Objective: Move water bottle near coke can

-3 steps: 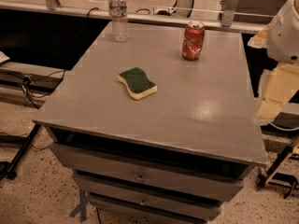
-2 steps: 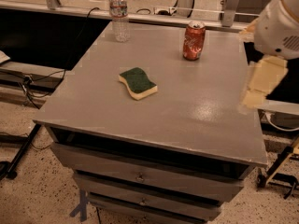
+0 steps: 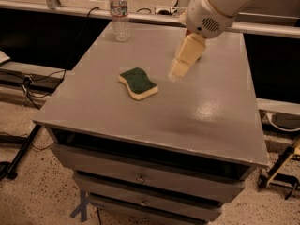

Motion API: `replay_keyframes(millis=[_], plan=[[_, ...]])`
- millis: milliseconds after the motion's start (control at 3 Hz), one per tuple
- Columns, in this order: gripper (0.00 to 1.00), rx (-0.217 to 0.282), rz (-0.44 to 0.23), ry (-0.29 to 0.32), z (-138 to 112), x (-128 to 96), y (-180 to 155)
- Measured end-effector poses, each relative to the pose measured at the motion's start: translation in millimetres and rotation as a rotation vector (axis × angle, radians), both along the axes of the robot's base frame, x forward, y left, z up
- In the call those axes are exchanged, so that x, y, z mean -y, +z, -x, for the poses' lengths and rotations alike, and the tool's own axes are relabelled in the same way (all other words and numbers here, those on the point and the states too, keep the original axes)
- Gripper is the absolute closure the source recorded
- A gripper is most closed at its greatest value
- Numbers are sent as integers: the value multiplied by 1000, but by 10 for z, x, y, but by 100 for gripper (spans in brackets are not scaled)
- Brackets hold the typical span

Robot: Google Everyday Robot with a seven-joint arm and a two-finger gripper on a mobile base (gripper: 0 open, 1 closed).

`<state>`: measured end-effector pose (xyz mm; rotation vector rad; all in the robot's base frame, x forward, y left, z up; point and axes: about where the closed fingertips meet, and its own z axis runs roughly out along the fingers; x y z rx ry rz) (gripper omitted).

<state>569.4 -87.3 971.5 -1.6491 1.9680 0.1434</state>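
The water bottle (image 3: 119, 14), clear with a white cap and a red-and-white label, stands upright at the far left corner of the grey table top (image 3: 211, 111). The coke can is hidden behind my arm, whose white housing (image 3: 220, 6) covers the far middle of the table. My gripper (image 3: 181, 65), cream-coloured, hangs above the table's middle, pointing down and to the left. It is to the right of the bottle and well apart from it, and nothing shows in it.
A green-and-yellow sponge (image 3: 138, 83) lies on the table left of the gripper. The table is a cabinet with drawers (image 3: 140, 177) at the front. A rail (image 3: 262, 28) runs behind it. Cables and stand legs (image 3: 18, 149) lie on the floor.
My arm has swung left from beyond the table's right edge to over its middle. It now covers the coke can, which showed before. Bottle and sponge have not moved.
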Motion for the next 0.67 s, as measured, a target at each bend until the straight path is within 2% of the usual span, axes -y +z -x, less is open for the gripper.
replay_keyframes(millis=[333,667], plan=[[0,52,-94,66,-356,-797,155],[0,52,-95,66,-354,-800,156]])
